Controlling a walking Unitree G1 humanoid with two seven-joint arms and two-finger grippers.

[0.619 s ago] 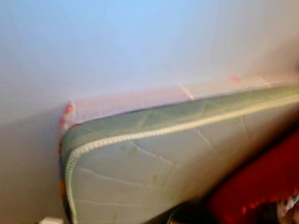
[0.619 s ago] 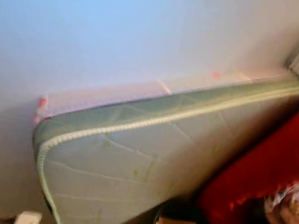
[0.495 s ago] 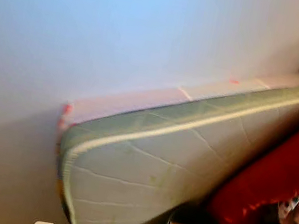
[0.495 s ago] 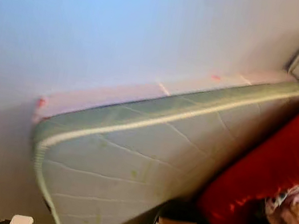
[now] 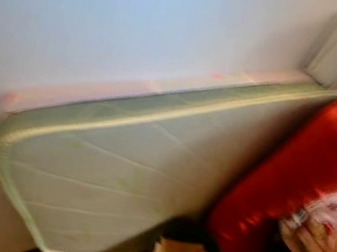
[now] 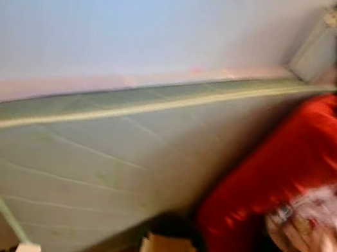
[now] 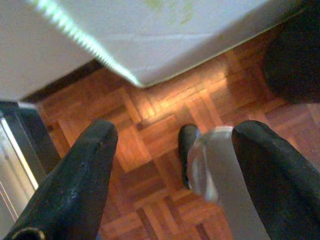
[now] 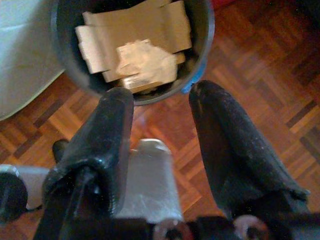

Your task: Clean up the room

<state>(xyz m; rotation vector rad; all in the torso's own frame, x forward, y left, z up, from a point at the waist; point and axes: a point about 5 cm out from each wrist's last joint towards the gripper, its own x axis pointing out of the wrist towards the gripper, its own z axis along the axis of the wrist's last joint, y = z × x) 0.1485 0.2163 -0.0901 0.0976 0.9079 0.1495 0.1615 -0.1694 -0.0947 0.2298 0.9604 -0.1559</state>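
Right now I'm looking at one pale green quilted mattress (image 5: 120, 176) stood on its long edge and leaned against the plain light wall (image 5: 141, 23), I'd guess to free up floor space; its lower corner sits on the wood parquet floor (image 7: 165, 130). Just beside it, low in my head view, stands one round dark bin (image 8: 135, 50) holding several pieces of brown cardboard (image 8: 135, 30) with a crumpled pale scrap on top, so I judge that's where rubbish is being collected. To my right, one big red cushion or soft bag (image 5: 296, 181) slumps against the mattress, with a heap of patterned fabric (image 5: 323, 231) in front of it; the blur keeps me from counting the pieces. My left gripper (image 7: 170, 165) hangs low over bare parquet near the mattress corner, its two black fingers spread wide and holding nothing. My right gripper (image 8: 160, 125) hangs just above the bin's rim, its fingers also parted and empty. The loose clutter left to tidy looks to be that fabric heap.
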